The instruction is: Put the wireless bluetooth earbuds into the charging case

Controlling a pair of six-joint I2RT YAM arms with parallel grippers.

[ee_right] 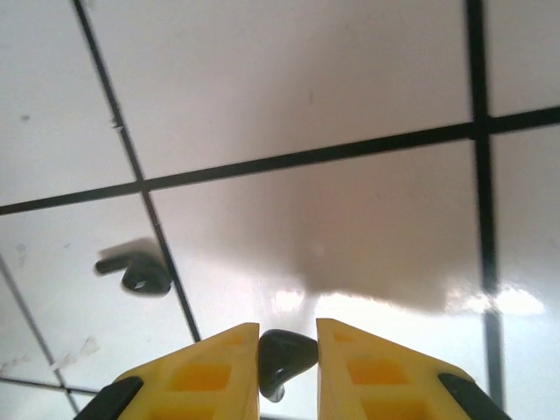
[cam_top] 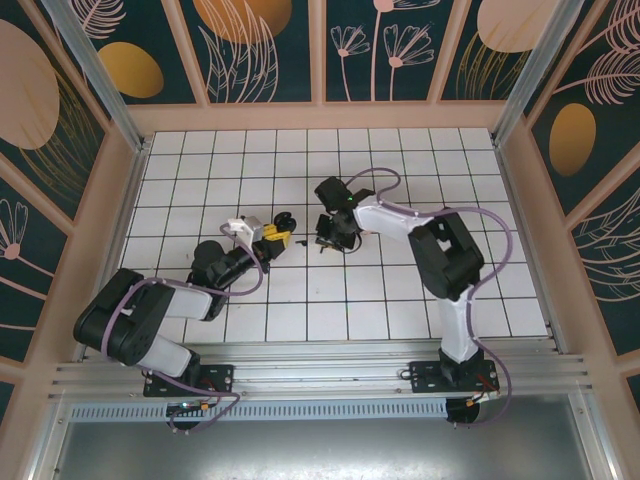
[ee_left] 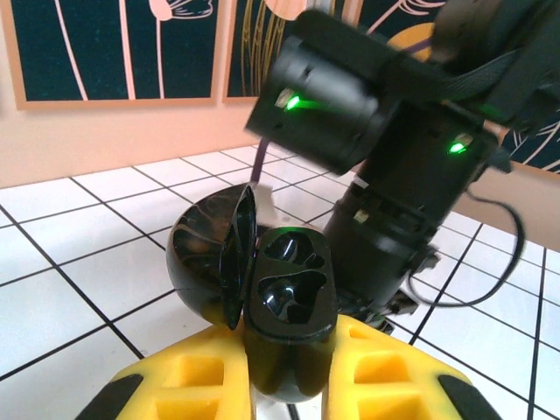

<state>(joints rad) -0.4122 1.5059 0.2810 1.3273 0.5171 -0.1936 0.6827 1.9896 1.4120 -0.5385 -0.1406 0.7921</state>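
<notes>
The glossy black rounded plastic charging case is flanked by the bright yellow, black-tipped fingers of the left claw. The right claw has the same yellow on either side of a small glossy black earbud. A second black earbud lies on the white tiled tabletop, which is gridded with black lines. The wall panels are dark teal with peach leaf outlines and orange discs.
</notes>
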